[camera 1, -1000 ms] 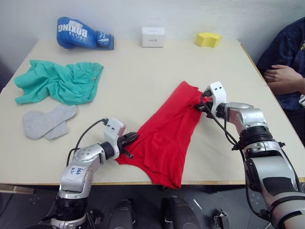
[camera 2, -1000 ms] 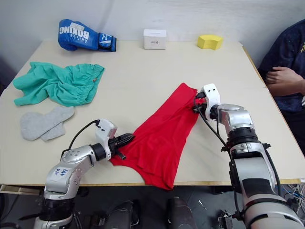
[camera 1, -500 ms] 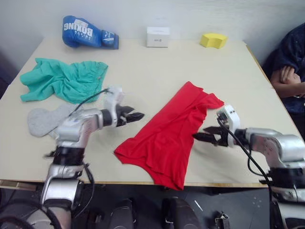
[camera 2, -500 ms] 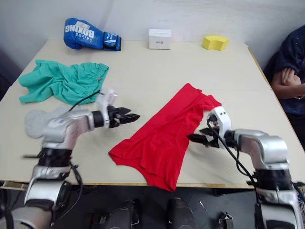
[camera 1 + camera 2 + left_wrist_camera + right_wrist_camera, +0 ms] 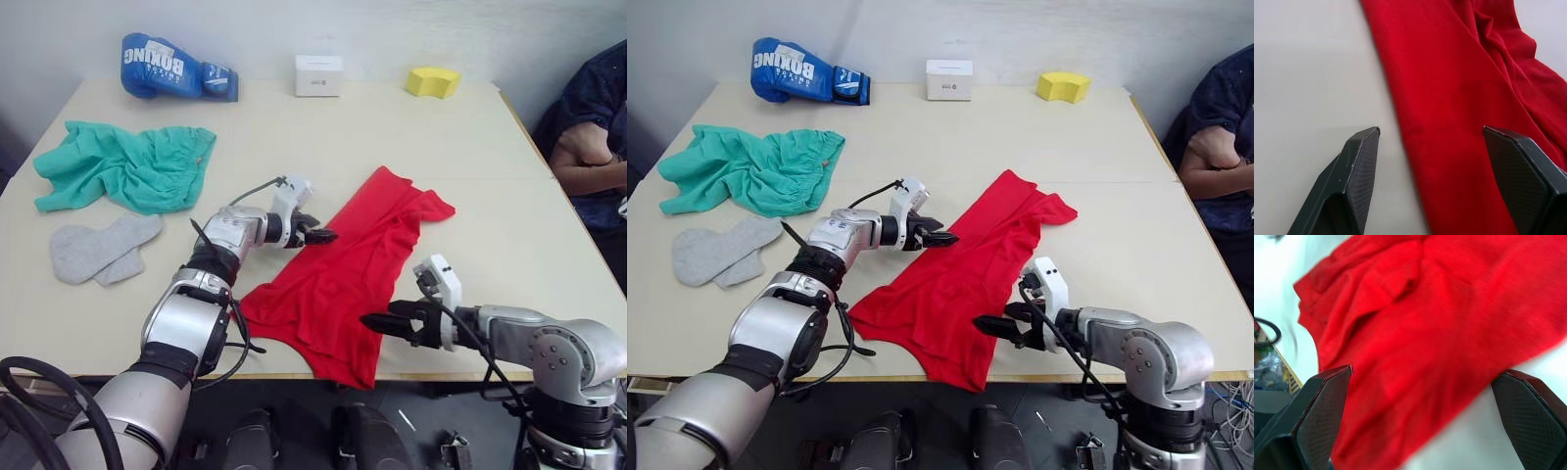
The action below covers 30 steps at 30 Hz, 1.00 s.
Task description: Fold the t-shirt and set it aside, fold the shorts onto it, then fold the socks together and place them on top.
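The red t-shirt (image 5: pixel 349 272) lies folded into a long diagonal strip near the table's front, its lower end at the front edge. My left gripper (image 5: pixel 327 236) is open at the strip's left edge, about halfway along; in the left wrist view the cloth's edge runs between its fingers (image 5: pixel 1357 161). Low over the strip's right edge near the front, my right gripper (image 5: pixel 370 321) stands open, pointing left at the cloth. The teal shorts (image 5: pixel 127 166) lie crumpled at the far left. In front of them rest the grey socks (image 5: pixel 98 250), flat and overlapping.
A blue boxing glove (image 5: pixel 171 69), a white box (image 5: pixel 318 74) and a yellow sponge (image 5: pixel 434 80) sit along the table's back edge. A person (image 5: pixel 593 137) in dark clothes sits at the right side. Bare tabletop (image 5: pixel 294 147) lies between shorts and t-shirt.
Both grippers opened and let go of the t-shirt's corners. The left arm swung up to the strip's left edge; the right came down to its near right edge. The camera barely shifted.
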Each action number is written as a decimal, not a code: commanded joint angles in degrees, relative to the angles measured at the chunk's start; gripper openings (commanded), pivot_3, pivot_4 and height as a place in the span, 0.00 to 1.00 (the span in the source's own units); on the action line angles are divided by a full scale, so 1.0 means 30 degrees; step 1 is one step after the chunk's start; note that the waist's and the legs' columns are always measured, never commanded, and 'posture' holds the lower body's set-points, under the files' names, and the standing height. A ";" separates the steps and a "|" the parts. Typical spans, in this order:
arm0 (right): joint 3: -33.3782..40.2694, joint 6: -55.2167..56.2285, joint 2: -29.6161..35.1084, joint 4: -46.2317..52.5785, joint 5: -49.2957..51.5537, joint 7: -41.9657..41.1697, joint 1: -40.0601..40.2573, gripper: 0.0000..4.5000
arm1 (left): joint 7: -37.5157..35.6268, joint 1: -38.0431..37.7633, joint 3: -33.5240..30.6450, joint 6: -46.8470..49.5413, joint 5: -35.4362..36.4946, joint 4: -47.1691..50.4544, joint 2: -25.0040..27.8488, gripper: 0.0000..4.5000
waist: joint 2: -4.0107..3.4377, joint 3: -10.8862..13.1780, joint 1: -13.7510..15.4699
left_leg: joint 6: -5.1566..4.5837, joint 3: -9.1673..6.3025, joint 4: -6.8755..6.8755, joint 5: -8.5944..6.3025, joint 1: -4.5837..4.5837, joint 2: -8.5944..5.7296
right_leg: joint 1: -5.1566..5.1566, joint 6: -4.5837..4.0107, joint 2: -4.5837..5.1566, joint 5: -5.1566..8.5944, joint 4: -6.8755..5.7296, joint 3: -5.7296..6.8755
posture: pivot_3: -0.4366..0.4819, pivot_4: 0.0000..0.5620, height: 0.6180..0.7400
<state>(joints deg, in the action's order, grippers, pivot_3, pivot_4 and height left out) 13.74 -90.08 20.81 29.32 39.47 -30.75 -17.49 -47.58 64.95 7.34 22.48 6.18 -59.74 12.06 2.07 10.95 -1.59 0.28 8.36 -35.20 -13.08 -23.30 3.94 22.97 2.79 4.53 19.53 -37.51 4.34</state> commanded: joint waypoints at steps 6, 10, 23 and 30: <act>-0.1218 0.0302 -0.1242 -0.0396 0.0191 0.1006 0.0747 0.42 | -0.0259 -0.0155 0.0471 -0.0936 -0.1411 -0.0553 -0.0426 0.25 | 0.0002 -0.0003 -0.0006 | -0.0001 0.0001 0.0006 -0.0002 -0.0005 -0.0002 | 0.0001 0.0000 -0.0004 0.0001 0.0008 0.0002 | 0.48 0.27 1.00; -0.1466 0.0929 -0.1208 -0.0379 0.0199 0.1110 0.1091 0.11 | 0.0612 -0.1007 -0.0287 -0.1336 -0.1071 0.0334 -0.0455 0.00 | 0.0002 -0.0002 -0.0021 | -0.0009 0.0006 0.0005 -0.0007 -0.0009 -0.0008 | 0.0000 0.0000 0.0003 0.0001 0.0015 -0.0002 | 0.48 0.27 1.00; -0.3483 0.6404 0.2504 -0.6731 -0.1270 -0.1835 -0.3505 0.01 | 0.6044 -0.7598 -0.4390 0.1832 0.1132 1.1337 0.0052 0.00 | 0.0002 -0.0001 -0.0316 | -0.0004 0.0016 -0.0023 0.0023 0.0014 0.0003 | 0.0010 0.0004 0.0003 -0.0002 -0.0075 -0.0028 | 0.48 0.27 1.00; -0.6522 1.0994 0.2558 -1.2431 -0.3902 -0.4282 -0.7147 0.01 | 1.0340 -0.9982 -0.7992 0.2988 0.3302 1.5395 -0.1062 0.00 | 0.0007 0.0001 -0.0305 | 0.0022 0.0033 -0.0024 0.0043 -0.0002 0.0004 | 0.0027 0.0016 0.0010 -0.0008 -0.0076 -0.0032 | 0.48 0.27 1.00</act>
<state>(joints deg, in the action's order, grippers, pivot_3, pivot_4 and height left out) -4.89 -60.93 28.56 -5.47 29.57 -41.58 -36.75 -19.16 35.31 -14.39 31.67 14.27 -17.39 9.20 2.09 10.96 -2.51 0.35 8.46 -35.29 -12.95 -23.30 3.95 23.05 2.85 4.56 19.50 -37.73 4.24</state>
